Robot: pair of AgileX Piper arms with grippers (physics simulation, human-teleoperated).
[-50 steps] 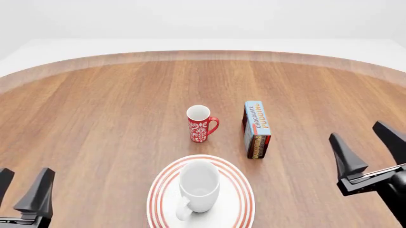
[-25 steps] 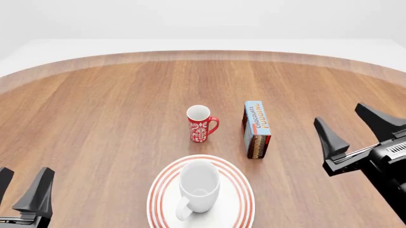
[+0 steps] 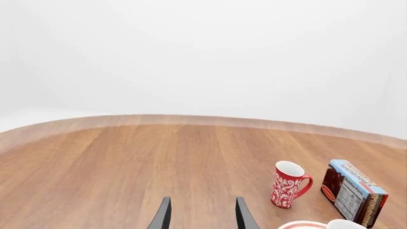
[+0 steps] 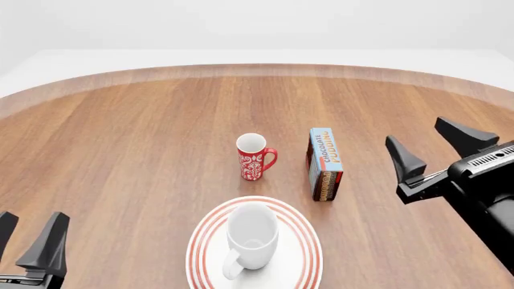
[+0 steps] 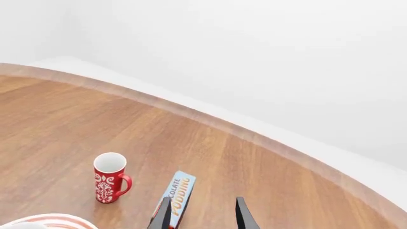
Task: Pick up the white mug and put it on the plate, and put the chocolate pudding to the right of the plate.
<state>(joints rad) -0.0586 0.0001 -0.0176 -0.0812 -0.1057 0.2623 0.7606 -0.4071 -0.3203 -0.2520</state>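
Note:
The white mug (image 4: 251,241) stands upright on the red-ringed plate (image 4: 309,244) at the near middle, handle toward me. Beyond the plate and to its right, the chocolate pudding (image 4: 324,162) carton stands on the table; it also shows in the right wrist view (image 5: 178,191) ahead of the fingers. My right gripper (image 4: 421,136) hovers open and empty, to the right of the carton and apart from it. Far from both things, my left gripper (image 4: 32,220) is open and empty at the near left corner. The left wrist view shows the pudding (image 3: 353,192) and the plate's edge (image 3: 298,224).
A slim red mug (image 4: 254,158) with a white pattern stands just left of the carton, behind the plate; it appears in both wrist views (image 3: 289,184) (image 5: 110,177). The round wooden table's curved far edge (image 4: 257,69) runs across the back.
My right gripper has moved forward and leftward, closer to the pudding carton, staying open. The left gripper, mugs, plate and carton have not moved.

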